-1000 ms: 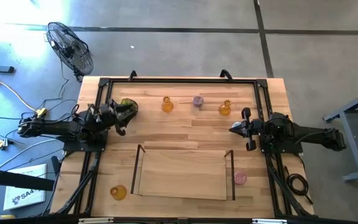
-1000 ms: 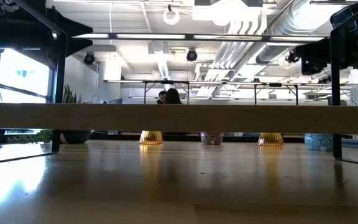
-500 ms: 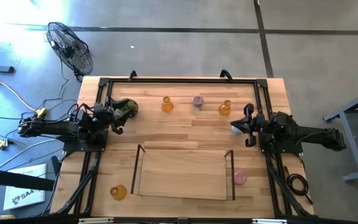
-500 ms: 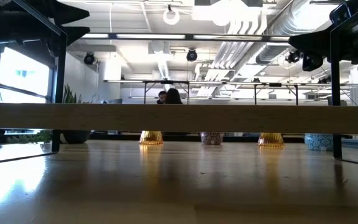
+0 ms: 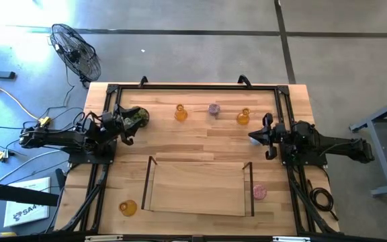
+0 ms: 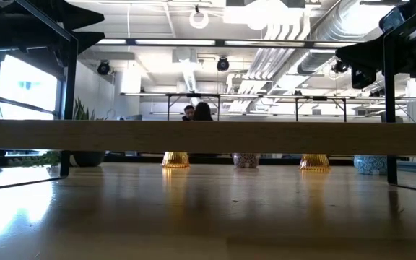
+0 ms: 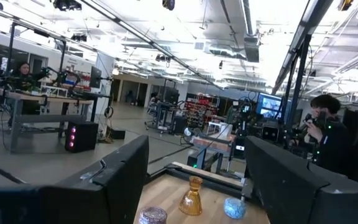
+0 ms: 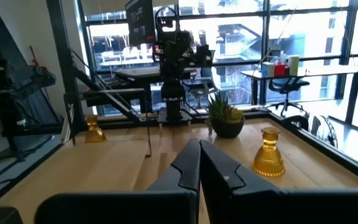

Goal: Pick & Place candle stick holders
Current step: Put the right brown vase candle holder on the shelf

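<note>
Two amber candle stick holders (image 5: 180,112) (image 5: 242,117) and a mauve one (image 5: 213,108) stand on their bases along the table's far side. A third amber one (image 5: 127,207) stands near the front left, a pink one (image 5: 259,192) near the front right. A light blue one (image 6: 370,165) shows at the right in the low view. My left gripper (image 5: 127,131) hovers open at the table's left, beside a green potted succulent (image 5: 138,115), tilted a little upward. My right gripper (image 5: 255,136) is shut at the table's right, pointing level, with nothing in it (image 8: 199,149).
A flat wooden tray (image 5: 197,195) with dark upright end frames lies at the middle front. A black frame (image 5: 193,87) runs round the table's edges. Bare wood lies between the tray and the far row of holders.
Both arms have stayed in place. My right gripper has rolled a little about its own axis, and my left gripper has tipped slightly upward. No holder has moved.
</note>
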`<state>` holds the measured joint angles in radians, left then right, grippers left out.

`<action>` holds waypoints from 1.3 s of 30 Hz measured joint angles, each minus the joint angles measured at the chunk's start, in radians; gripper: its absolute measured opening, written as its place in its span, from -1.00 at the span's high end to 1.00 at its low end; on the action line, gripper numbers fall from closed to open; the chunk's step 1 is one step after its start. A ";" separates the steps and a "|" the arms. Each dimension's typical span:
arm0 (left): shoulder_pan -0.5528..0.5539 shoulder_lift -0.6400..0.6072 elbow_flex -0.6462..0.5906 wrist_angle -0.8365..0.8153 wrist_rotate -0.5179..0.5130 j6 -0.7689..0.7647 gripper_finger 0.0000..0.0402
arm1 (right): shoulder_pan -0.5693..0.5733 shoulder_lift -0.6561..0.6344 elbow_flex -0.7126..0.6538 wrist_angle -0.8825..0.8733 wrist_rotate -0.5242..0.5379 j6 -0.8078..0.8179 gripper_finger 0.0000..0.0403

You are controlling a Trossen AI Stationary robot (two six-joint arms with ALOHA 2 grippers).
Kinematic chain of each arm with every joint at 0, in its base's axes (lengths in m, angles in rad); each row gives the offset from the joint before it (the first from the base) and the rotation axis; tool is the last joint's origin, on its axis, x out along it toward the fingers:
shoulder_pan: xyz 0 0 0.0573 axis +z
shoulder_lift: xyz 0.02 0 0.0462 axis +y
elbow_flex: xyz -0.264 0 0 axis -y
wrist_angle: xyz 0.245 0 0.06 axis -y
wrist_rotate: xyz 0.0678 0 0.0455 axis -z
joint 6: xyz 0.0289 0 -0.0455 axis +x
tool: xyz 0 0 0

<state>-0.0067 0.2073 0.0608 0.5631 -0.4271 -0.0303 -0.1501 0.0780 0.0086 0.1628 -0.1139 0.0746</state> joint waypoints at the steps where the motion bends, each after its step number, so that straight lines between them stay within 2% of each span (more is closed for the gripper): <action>1: 0.000 0.000 0.000 -0.009 0.001 0.000 -0.30 | 0.000 0.001 0.000 -0.006 -0.002 0.000 1.00; 4: 0.000 0.000 0.000 -0.042 0.014 0.003 -0.30 | -0.002 0.002 0.000 0.000 0.019 0.020 1.00; 8: 0.000 0.000 0.000 -0.084 0.021 0.020 -0.30 | -0.002 0.002 0.001 -0.002 0.132 0.057 0.89; 12: 0.000 0.000 0.000 -0.103 0.022 0.026 -0.30 | -0.002 0.002 0.005 -0.004 0.219 0.047 0.60; 18: 0.000 0.000 0.000 -0.138 0.005 0.025 -0.30 | -0.003 0.002 0.006 0.013 0.275 -0.058 0.10; 22: 0.000 0.000 0.000 -0.148 -0.026 0.026 -0.30 | -0.003 0.002 0.007 0.049 0.313 -0.168 -0.08; 26: 0.000 -0.001 0.000 -0.147 -0.029 0.016 -0.30 | -0.003 0.002 0.011 0.114 0.317 -0.289 -0.11; 29: 0.000 0.000 0.000 -0.147 -0.017 -0.024 -0.30 | -0.002 0.006 0.068 0.101 0.332 -0.342 -0.11; 34: 0.000 0.000 0.000 -0.148 0.020 -0.038 -0.30 | -0.002 0.050 0.183 0.088 0.320 -0.332 -0.11; 39: 0.000 0.000 0.000 -0.153 0.020 -0.052 -0.30 | -0.002 0.149 0.291 0.086 0.320 -0.300 -0.11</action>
<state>-0.0067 0.2070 0.0608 0.4100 -0.4072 -0.0826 -0.1526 0.2274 0.2991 0.2492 0.2058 -0.2251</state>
